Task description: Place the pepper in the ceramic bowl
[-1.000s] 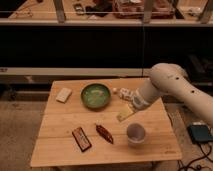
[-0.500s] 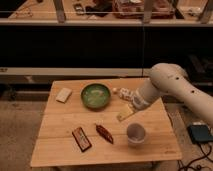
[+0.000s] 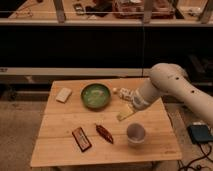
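- A dim workroom seen from my remote station: dark shelving and a pale rail run behind a light wooden slatted table (image 3: pixel 150 147), and a dark flat device (image 3: pixel 201 133) lies on the floor off the table's right edge.
- The ceramic bowl (image 3: pixel 83 98), green and shallow, sits near the far edge, a little left of the middle.
- The pepper (image 3: pixel 104 133), slim and dark red-brown, lies flat on the boards near the front edge, about midway along it and angled toward the front right corner.
- A dark red packet (image 3: pixel 81 138) rests just left of the pepper, also near the front edge. The two are close but apart.
- A small pale cup (image 3: pixel 135 136) stands upright to the pepper's right, toward the front right corner.
- A pale flat block (image 3: pixel 63 94) lies by the far left corner.
- The white arm (image 3: pixel 175 90) reaches in over the right edge.
- The gripper (image 3: pixel 125 112) hangs over the table's middle, just right of the bowl and behind the cup, pointing down and to the left.
- I cannot tell whether the gripper is released or clenched.
- The pepper is well apart from the gripper and outside the bowl.
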### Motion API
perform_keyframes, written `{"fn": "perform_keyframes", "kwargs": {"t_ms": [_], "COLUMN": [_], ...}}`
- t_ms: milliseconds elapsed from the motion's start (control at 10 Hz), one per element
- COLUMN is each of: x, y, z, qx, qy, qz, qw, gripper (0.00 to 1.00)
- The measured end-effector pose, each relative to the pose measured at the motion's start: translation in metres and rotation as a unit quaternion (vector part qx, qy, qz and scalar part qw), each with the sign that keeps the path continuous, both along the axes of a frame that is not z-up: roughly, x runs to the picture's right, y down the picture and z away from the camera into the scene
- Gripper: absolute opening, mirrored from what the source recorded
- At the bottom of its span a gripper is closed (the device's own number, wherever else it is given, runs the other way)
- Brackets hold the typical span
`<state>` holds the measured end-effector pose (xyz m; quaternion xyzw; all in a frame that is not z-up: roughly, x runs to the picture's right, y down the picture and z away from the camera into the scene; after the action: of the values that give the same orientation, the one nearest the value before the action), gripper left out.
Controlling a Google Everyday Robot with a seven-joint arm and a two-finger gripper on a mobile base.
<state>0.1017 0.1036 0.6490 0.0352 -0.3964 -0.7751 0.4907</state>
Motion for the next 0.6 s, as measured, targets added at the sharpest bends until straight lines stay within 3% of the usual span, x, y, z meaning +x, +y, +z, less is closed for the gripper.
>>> {"fn": "perform_keyframes", "kwargs": {"t_ms": [400,600], "x": [-0.026,-0.046], "y": [-0.035,-0.029], "z": [0.014,0.026], "qx": [0.090,0.113], "qy": [0.005,0.005], "qz": [-0.021,-0.038], "qw": [0.9957,0.9928], "gripper": [0.60,0.60]}}
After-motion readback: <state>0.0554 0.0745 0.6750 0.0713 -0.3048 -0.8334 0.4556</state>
